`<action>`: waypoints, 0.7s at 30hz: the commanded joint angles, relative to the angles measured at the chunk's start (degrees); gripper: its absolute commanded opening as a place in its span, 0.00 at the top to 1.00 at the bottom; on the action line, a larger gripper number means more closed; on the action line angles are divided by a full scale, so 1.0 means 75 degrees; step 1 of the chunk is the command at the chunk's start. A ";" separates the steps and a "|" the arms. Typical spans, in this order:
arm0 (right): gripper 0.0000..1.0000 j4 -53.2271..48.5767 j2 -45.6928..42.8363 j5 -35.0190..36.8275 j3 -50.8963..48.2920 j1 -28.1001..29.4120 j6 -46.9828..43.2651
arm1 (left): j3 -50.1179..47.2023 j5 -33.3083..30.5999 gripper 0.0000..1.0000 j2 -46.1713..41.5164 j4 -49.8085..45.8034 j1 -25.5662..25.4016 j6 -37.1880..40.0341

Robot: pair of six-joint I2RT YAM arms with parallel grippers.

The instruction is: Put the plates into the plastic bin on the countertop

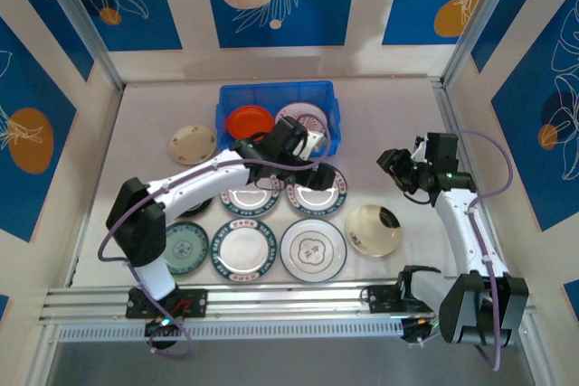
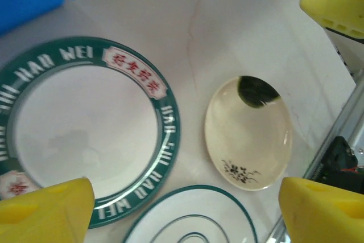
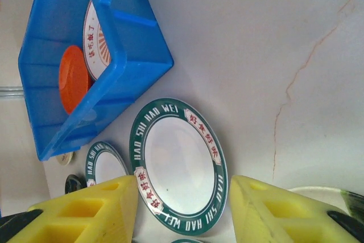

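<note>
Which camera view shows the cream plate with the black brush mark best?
The left wrist view: the cream plate lies whole and close there, its black mark and small flower sprig clear. The top external view shows it whole but small. The right wrist view catches a sliver of its rim at the bottom edge.

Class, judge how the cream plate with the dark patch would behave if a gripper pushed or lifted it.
The cream plate looks rigid and glossy, so it probably slides on the countertop rather than tipping. Lying flat with a low rim, it likely resists an edge grip.
</note>
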 commanded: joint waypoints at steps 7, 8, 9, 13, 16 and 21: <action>0.53 0.0068 -0.0360 -0.0469 -0.0489 -0.0371 0.0217 | 0.0607 0.0703 0.32 0.1551 0.0159 -0.0746 -0.0378; 0.53 0.0064 -0.0364 -0.0487 -0.0495 -0.0384 0.0195 | 0.0668 0.0765 0.34 0.1674 0.0158 -0.0787 -0.0374; 0.53 0.0032 -0.0372 -0.0488 -0.0492 -0.0395 0.0181 | 0.0747 0.0815 0.35 0.1787 0.0119 -0.0829 -0.0371; 0.53 0.0052 -0.0479 -0.0505 -0.0604 -0.0493 0.0177 | 0.1068 0.1065 0.39 0.2186 -0.0017 -0.0943 -0.0393; 0.54 0.0077 -0.0550 -0.0555 -0.0706 -0.0579 0.0170 | 0.1414 0.1058 0.41 0.2496 -0.0336 -0.1049 -0.0289; 0.54 0.0131 -0.0698 -0.0640 -0.0840 -0.0728 0.0204 | 0.1876 0.1179 0.44 0.2872 -0.0706 -0.1113 -0.0169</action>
